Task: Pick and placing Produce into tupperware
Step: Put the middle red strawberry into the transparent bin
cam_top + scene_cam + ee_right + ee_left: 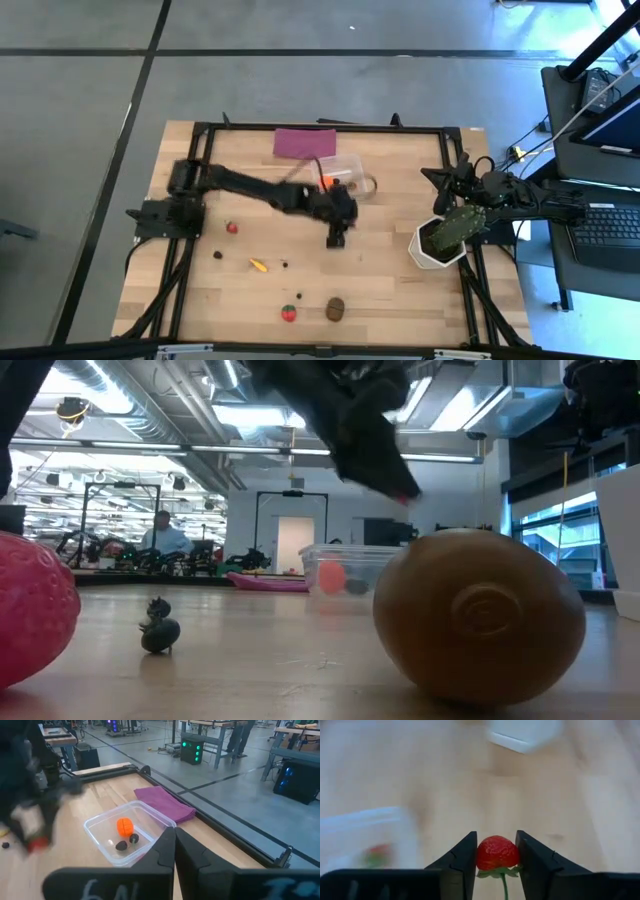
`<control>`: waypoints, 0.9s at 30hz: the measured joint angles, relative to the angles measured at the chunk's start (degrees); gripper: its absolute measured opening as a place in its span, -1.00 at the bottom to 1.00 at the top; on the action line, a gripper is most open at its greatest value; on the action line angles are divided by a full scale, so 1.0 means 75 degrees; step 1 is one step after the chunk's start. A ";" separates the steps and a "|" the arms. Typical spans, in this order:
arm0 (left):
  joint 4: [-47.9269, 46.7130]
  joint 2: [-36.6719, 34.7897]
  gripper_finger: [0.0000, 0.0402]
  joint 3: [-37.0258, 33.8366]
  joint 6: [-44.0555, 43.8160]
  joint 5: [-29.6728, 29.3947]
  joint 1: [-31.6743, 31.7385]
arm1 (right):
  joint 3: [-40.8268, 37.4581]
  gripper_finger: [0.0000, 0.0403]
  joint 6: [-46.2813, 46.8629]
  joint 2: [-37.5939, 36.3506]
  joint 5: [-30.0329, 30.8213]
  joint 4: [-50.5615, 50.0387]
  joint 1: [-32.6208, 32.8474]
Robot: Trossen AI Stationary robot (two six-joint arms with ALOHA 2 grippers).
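Strawberry (497,852) clamped in left hand (496,855), beside tupperware (345,172) rim; right hand (174,851) together.

Left end effector (337,238) mid-table, clamped on something, right end effector (174,851) closed, parked at table's right edge

In the low view the left gripper (400,488) is motion-blurred; a big strawberry (30,610) at nine o'clock is cut by the edge.
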 joint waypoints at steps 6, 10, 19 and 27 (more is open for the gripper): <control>-0.1231 -0.0943 -0.47 0.0012 -0.1271 -0.0766 0.0964 | 0.0000 -0.96 0.0003 0.0001 0.0002 0.0001 0.0003; -0.1631 -0.1022 -0.47 0.0015 -0.1605 -0.0772 0.1322 | 0.0000 -0.96 0.0003 0.0001 0.0004 0.0003 0.0000; -0.1690 -0.0078 -0.47 0.0017 -0.1794 -0.0637 0.1626 | 0.0000 -0.96 0.0003 0.0001 0.0005 -0.0003 0.0000; -0.1677 0.0623 -0.34 0.0015 -0.1827 -0.0629 0.1622 | 0.0000 -0.96 0.0000 0.0001 0.0005 -0.0003 0.0002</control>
